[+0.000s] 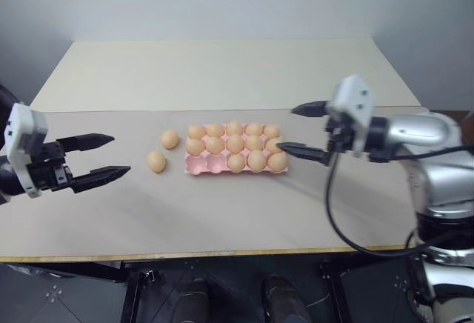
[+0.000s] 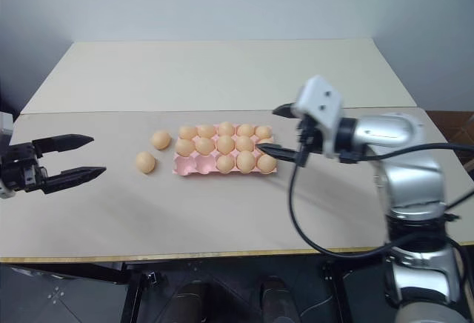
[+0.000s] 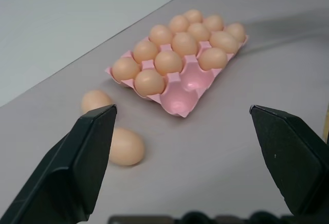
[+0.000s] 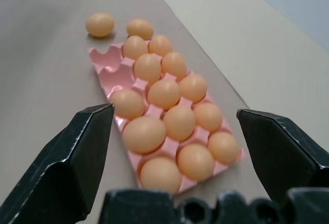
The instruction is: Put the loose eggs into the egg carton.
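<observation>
My left gripper (image 1: 104,156), black fingers spread and empty, sits nearest two loose smooth orange-brown eggs (image 1: 155,161) lying between it and the pale-pink moulded egg carton (image 1: 205,164); my right gripper (image 1: 307,130), also spread, hovers beyond the carton's far end.

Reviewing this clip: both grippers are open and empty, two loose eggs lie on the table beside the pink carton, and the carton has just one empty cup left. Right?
Not quite. The egg carton has two empty cups, side by side at the end nearest the two loose eggs; the left wrist view shows this. The left gripper and the right gripper are open and empty.
</observation>
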Controlling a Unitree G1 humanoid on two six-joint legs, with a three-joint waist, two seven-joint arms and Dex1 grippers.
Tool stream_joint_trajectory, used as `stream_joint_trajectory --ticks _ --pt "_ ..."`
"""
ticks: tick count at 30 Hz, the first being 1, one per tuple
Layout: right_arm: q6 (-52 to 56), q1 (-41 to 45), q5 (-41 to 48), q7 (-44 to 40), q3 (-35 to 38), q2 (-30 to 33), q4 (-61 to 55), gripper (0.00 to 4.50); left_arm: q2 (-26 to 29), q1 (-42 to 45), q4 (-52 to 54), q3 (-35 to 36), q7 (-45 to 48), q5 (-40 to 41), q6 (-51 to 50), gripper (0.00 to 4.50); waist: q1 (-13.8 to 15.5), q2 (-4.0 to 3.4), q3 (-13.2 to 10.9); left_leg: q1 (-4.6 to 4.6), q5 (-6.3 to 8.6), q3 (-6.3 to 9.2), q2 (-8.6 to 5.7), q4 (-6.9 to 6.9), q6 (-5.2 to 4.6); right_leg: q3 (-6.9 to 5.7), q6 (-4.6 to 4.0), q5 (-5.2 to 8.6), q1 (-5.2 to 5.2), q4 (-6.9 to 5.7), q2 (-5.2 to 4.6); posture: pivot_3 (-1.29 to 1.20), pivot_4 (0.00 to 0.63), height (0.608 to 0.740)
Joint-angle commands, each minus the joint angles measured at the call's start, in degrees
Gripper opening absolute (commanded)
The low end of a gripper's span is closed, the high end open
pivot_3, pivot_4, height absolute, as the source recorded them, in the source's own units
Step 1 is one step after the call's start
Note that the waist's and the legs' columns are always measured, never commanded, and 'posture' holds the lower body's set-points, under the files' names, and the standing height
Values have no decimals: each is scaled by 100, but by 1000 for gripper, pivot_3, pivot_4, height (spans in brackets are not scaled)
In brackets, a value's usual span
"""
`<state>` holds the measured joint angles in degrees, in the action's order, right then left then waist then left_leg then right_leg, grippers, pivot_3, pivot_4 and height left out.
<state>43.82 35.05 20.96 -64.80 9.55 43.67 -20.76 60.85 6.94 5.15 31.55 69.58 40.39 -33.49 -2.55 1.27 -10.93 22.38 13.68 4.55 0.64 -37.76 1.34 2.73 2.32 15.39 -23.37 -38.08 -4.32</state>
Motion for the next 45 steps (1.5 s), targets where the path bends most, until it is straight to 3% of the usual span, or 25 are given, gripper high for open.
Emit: stream_joint_trajectory --ticks 1,5,10,21,31,35,39,44,45 --pt "253 -257 789 -450 709 493 -36 4487 224 -220 -231 388 184 -173 155 4500 -24 0 0 -1 1 -1 1 1 -1 0 0 0 0 0 1 0 150 740" --pt "-119 -751 749 -388 668 803 -4 4487 177 -475 -384 382 126 -442 381 4500 -27 0 0 -9 4 -7 6 4 -7 3 -1 1 4 0 5 0 150 740" --pt "-272 -768 759 -42 508 724 53 4487 -142 -548 -98 161 -294 -539 343 4500 0 0 0 -10 4 -9 6 2 -6 3 -4 -2 8 1 2 0 150 740" --pt "-440 -691 908 566 365 555 -136 4487 -1894 1130 -277 -1380 -3026 -1183 -501 4500 112 8 3 0 4 -2 -5 -8 -6 0 1 -5 11 1 -4 0 150 740" --pt "-455 -714 925 773 353 611 -282 4487 -2574 1842 -856 -2051 -4187 -1850 -908 4500 104 9 4 0 4 -2 -8 -9 -6 3 1 -5 9 1 -4 0 150 740" --pt "-431 -752 947 850 419 617 -324 4487 -2617 1906 -901 -2114 -4166 -1805 -1204 4500 101 9 4 0 4 -2 -8 -9 -6 3 1 -5 9 2 -5 0 150 740" --pt "-478 -739 954 942 396 630 -321 4500 -2617 1917 -835 -2323 -4096 -1866 -1415 3636 125 9 4 0 4 -2 -10 -9 -5 3 1 -5 9 1 -6 0 150 740" --pt "-542 -596 940 1064 341 595 -177 4500 -2670 1944 -747 -2189 -4228 -1869 -1433 1946 134 10 4 -2 4 -1 -12 -9 -5 3 1 -5 12 2 -7 0 150 740" --pt "-553 -592 948 1073 340 591 -162 4500 -2661 1943 -710 -2140 -4232 -1847 -1440 1946 134 10 4 -2 4 -2 -12 -9 -5 3 1 -5 12 2 -8 0 150 740"
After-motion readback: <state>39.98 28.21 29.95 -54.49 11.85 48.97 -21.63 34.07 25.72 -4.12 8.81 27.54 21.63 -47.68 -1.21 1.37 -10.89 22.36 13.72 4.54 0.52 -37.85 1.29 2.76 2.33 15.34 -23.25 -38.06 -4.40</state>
